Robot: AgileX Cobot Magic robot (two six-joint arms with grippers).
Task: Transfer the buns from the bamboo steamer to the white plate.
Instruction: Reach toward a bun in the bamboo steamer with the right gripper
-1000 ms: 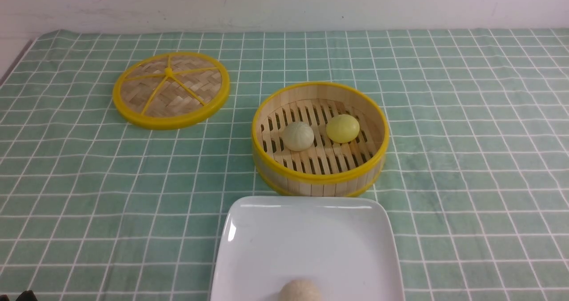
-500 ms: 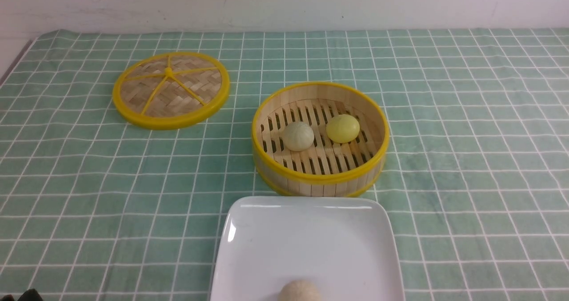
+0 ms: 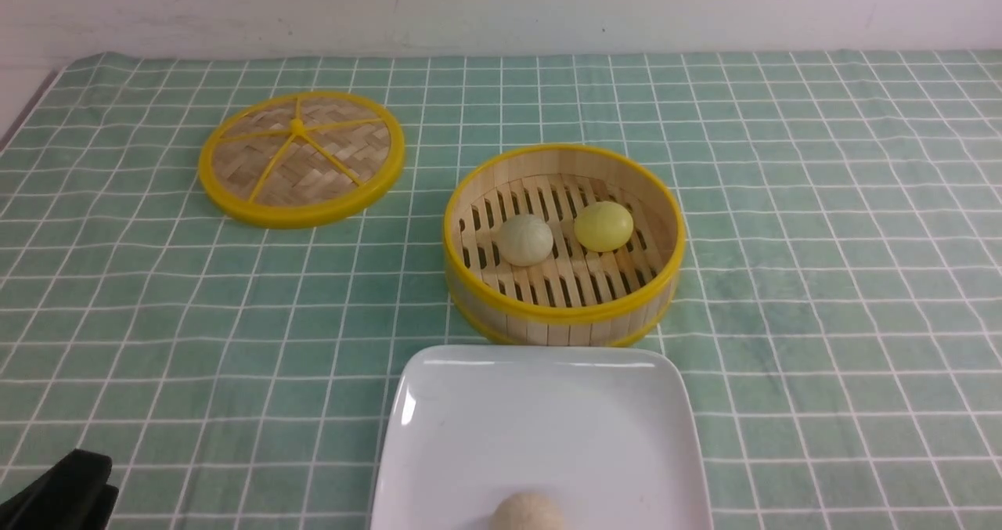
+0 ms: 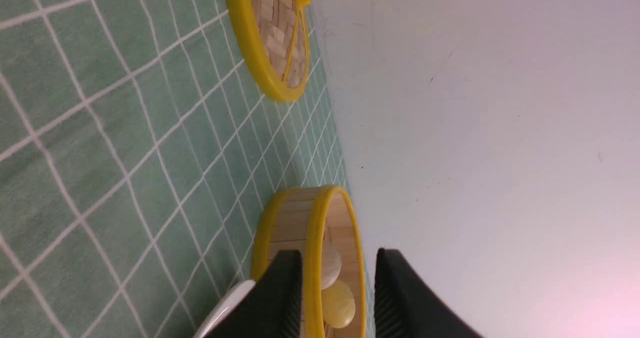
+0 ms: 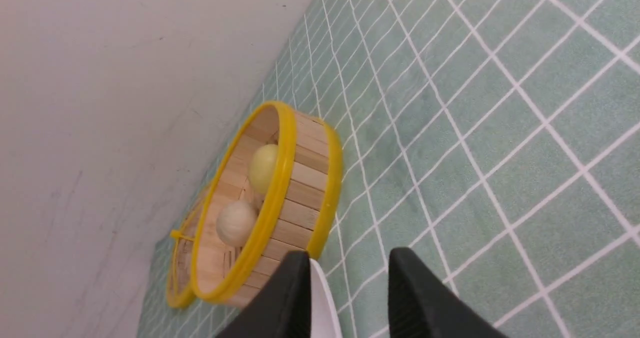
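Observation:
The bamboo steamer stands mid-table with a pale cream bun and a yellow bun side by side on its slatted floor. Just in front lies the white plate, and a beige bun rests at its near edge, cut off by the frame. My left gripper shows as a dark shape in the bottom left corner, far from the steamer. In the left wrist view the left gripper is open and empty. The right gripper is also open with nothing between its fingers, and it is outside the front view.
The flat woven lid with yellow rim lies at the back left. A green checked cloth covers the table, with a white wall behind. The cloth's left edge runs near the lid.
My left gripper has come further up into the front view's bottom left corner. Steamer, buns, plate and lid have not moved.

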